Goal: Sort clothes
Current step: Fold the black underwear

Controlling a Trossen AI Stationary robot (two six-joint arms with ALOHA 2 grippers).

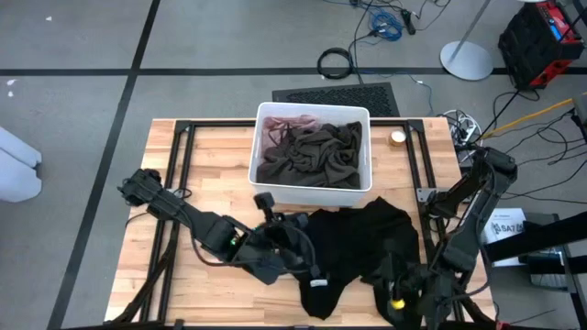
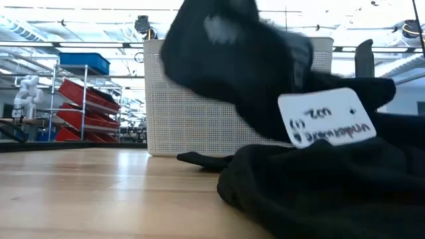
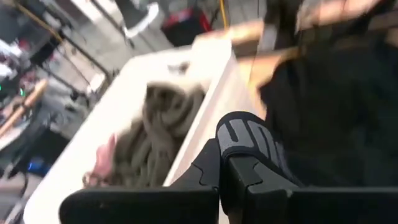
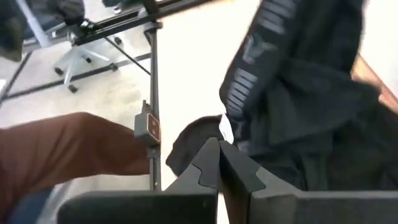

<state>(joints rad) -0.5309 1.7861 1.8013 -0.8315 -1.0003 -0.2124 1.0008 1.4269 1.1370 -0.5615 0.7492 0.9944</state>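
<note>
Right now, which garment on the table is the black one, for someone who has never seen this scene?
Find the white rectangular plastic bin at the back middle of the wooden table. The black fabric garment sprawls on the wood just in front of it. Unlike the olive-green garment and pink fabric, it lies outside the bin and carries a white tag.

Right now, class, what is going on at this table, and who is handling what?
Two robot arms are working on a black garment spread on the wooden table in front of a white bin. The left gripper is at the garment's left edge, and the right gripper is at its lower part; both sets of fingers look closed. The bin already holds an olive-green garment and a bit of pink fabric. The black one is not yet in it.
</note>
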